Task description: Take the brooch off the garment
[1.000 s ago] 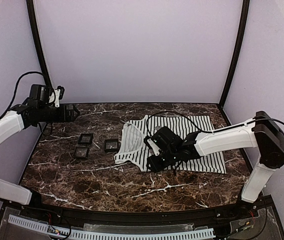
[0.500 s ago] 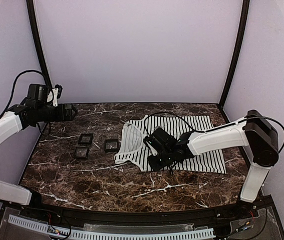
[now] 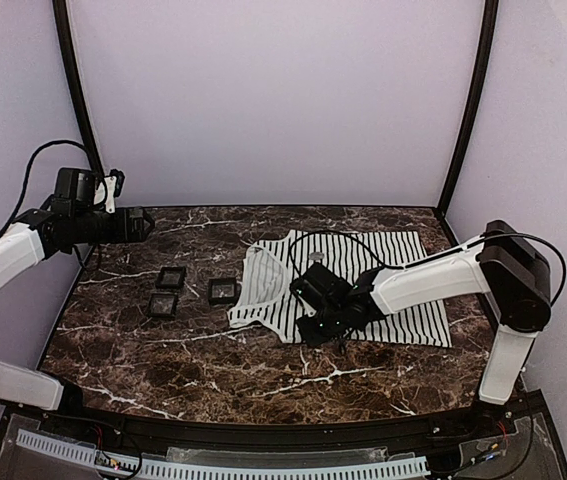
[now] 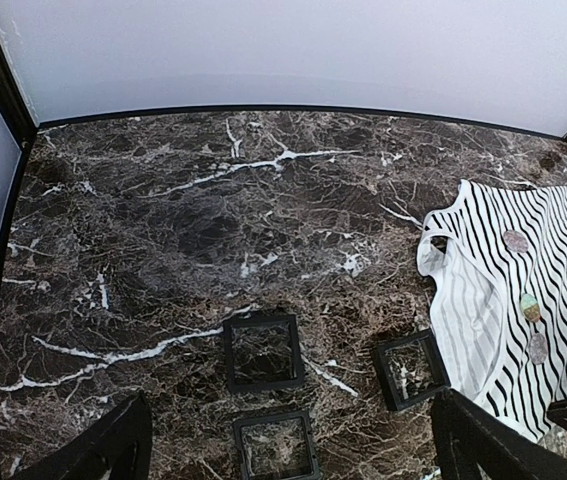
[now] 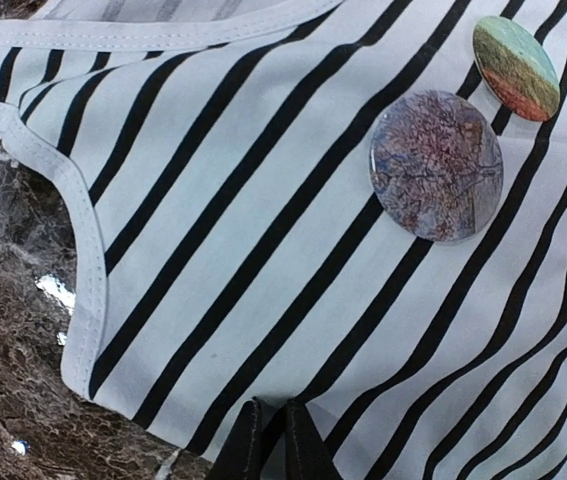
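We're watching the garment (image 3: 263, 290) lying flat on the right half of the dark, white-veined tabletop (image 3: 163, 350). In the overhead view its long axis is running left to right. The scooped, white-edged openings are pointing left toward three small black boxes (image 3: 171, 277), which are sitting apart from the cloth. It's soft white fabric with thin black stripes, rippling a little as they cross it.

From the right wrist we're getting the pins up close. A round brooch (image 5: 436, 165), mottled purple-brown and glossy, is sitting on the stripes. Just beside it is an oval brooch (image 5: 515, 68), banded green to orange, its long axis slanting from upper left to lower right. From the left wrist we're also picking up a third brooch (image 4: 515, 240), greyish and round, completing a row down the garment.

The right end effector (image 5: 274, 425) is sitting low at the garment's near edge, short of the round brooch, its two dark fingers drawn together on the striped cloth. We can't tell whether they're pinching any fabric. The left end effector (image 4: 291, 405) is hanging high over the far left of the tabletop, fingers spread wide and gripping nothing, looking down on the boxes.
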